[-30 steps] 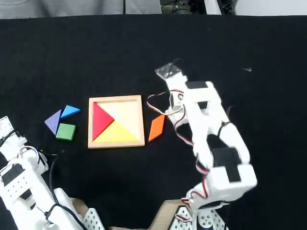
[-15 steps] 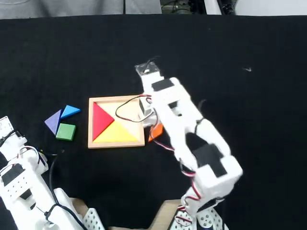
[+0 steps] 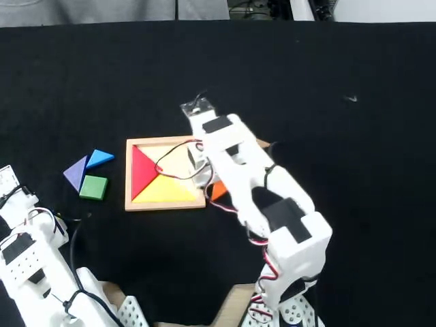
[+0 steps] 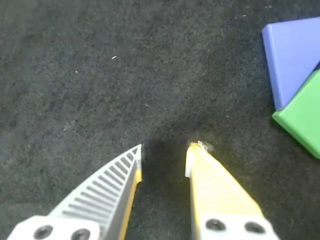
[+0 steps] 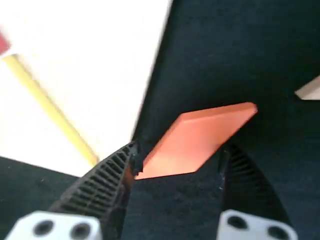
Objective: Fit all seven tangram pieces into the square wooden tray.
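1. Left hand point(image 4: 165, 150), spread and empty, hangs over the desk point(image 4: 75, 75), near left.
2. Right hand point(image 5: 178, 150), spread, straddles the orange piece point(image 5: 200, 135), which lies just right of the tray point(image 3: 165, 139).
3. The piece looks light, stiff and smooth; pinch its long edges.

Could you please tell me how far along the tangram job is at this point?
Done: the red triangle and yellow triangle lie in the square wooden tray. In hand: the right gripper, open, straddles the orange parallelogram on the table beside the tray, not yet gripped. Left: that piece, plus the purple triangle, blue triangle and green square on the tray's other side. The job looks under halfway.
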Tool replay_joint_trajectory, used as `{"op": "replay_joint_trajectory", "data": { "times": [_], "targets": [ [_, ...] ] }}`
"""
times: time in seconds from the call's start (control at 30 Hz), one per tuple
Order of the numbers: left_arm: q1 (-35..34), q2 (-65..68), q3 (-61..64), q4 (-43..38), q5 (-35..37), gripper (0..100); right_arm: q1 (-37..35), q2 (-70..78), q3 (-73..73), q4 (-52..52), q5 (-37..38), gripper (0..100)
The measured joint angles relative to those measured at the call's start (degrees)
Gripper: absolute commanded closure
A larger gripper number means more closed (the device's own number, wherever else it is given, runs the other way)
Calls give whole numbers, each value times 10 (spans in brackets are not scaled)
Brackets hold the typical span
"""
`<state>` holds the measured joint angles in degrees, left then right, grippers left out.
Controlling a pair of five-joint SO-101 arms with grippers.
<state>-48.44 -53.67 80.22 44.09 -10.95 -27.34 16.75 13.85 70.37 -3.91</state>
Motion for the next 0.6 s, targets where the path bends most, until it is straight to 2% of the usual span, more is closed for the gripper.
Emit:
{"op": "replay_joint_trajectory", "data": {
  "times": [0.4,0.6],
  "targets": [
    [0,0,0,0,0,841,7,12,0,-3,0,769],
    [0,0,0,0,0,841,33,13,0,-4,22,851]
  ]
}}
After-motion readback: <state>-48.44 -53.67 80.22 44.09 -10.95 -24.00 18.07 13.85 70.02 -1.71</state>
